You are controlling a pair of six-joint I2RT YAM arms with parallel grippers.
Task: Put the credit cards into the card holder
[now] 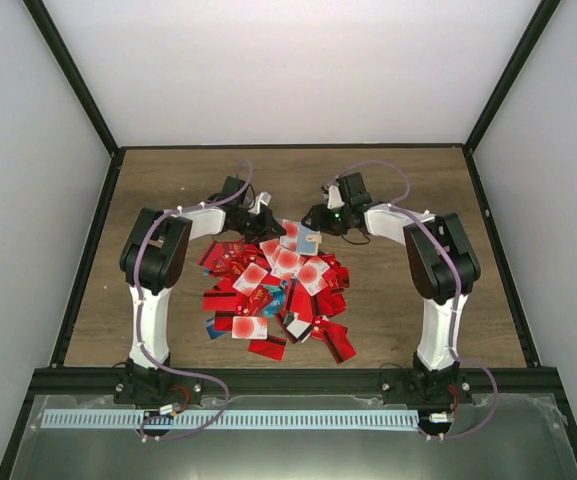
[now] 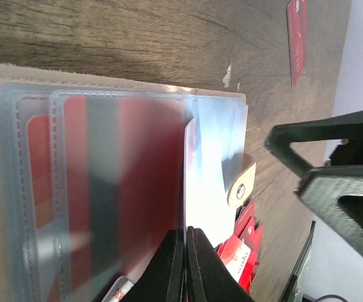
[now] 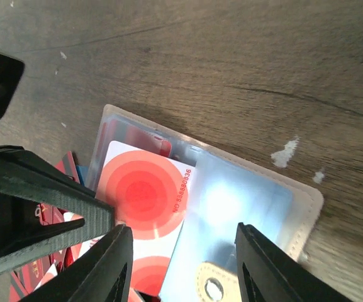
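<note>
The card holder (image 3: pixel 309 202) lies open on the wood, tan with clear plastic sleeves; it also shows in the left wrist view (image 2: pixel 106 83) and the top view (image 1: pixel 306 240). My left gripper (image 2: pixel 185 244) is shut on the edge of a white card with red rings (image 3: pixel 140 189), which lies partly inside a sleeve. A red card (image 2: pixel 146 176) sits in another sleeve. My right gripper (image 3: pixel 182 251) hangs open over the holder, its fingers (image 3: pixel 115 264) either side of the sleeve and snap tab (image 3: pixel 212 286). The other credit cards (image 1: pixel 273 295) lie piled just in front of the holder.
One red card (image 2: pixel 297 38) lies alone on the wood beyond the holder. The two grippers (image 1: pixel 261 225) (image 1: pixel 320 217) stand close together at the pile's far edge. Black frame rails (image 1: pixel 88 250) border the table.
</note>
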